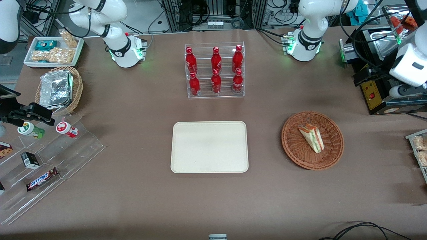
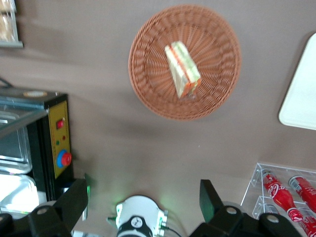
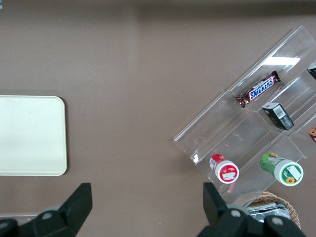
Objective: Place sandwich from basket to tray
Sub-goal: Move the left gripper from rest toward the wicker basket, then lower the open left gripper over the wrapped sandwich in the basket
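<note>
The sandwich point(image 1: 312, 137) point(image 2: 182, 69), a pale wedge with green and orange layers, lies in the reddish-brown wicker basket point(image 1: 293, 153) point(image 2: 148, 89). The cream tray point(image 1: 209, 146) point(image 2: 301, 98) point(image 3: 29, 136) lies flat beside the basket, toward the parked arm's end, with nothing on it. My left gripper point(image 1: 408, 89) point(image 2: 143, 200) hangs high over the working arm's end of the table, farther from the front camera than the basket. It is open, its fingers point(image 2: 74, 202) wide apart with nothing between them, well away from the sandwich.
A black appliance with a red button point(image 1: 373, 95) point(image 2: 59, 143) stands just under the gripper. A clear rack of red bottles point(image 1: 215, 71) point(image 2: 286, 192) stands farther back than the tray. A snack stand point(image 1: 50, 160), a tan basket with a foil container point(image 1: 58, 88) and a white snack tray point(image 1: 53, 50) sit at the parked arm's end.
</note>
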Tool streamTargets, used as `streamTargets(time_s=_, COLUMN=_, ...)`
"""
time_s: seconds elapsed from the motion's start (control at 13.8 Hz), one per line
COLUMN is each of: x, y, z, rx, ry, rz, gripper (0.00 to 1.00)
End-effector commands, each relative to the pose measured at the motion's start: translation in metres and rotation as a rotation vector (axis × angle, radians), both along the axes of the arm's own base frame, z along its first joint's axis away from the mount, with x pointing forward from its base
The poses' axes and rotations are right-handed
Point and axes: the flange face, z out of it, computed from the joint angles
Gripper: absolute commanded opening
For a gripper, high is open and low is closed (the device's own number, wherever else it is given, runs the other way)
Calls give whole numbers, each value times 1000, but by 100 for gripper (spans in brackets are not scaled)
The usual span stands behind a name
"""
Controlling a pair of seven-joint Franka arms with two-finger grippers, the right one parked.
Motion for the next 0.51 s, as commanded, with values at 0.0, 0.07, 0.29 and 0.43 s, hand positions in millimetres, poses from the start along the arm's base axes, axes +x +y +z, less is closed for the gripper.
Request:
streamTargets(time_s=0.0, x=13, y=3, z=-36, rx=34, ry=67, rz=124, gripper=100)
streamTargets(time_s=0.07, x=22, y=3, z=-53, rx=45, ry=66, rz=167, gripper=100)
streamTargets(time_s=0.29, x=34, y=0, z=-110, rx=49, ry=8, rz=244, gripper=100)
streamTargets(time_s=0.43, x=38, y=-6, z=-134, rx=52, ry=-37, rz=305, gripper=100)
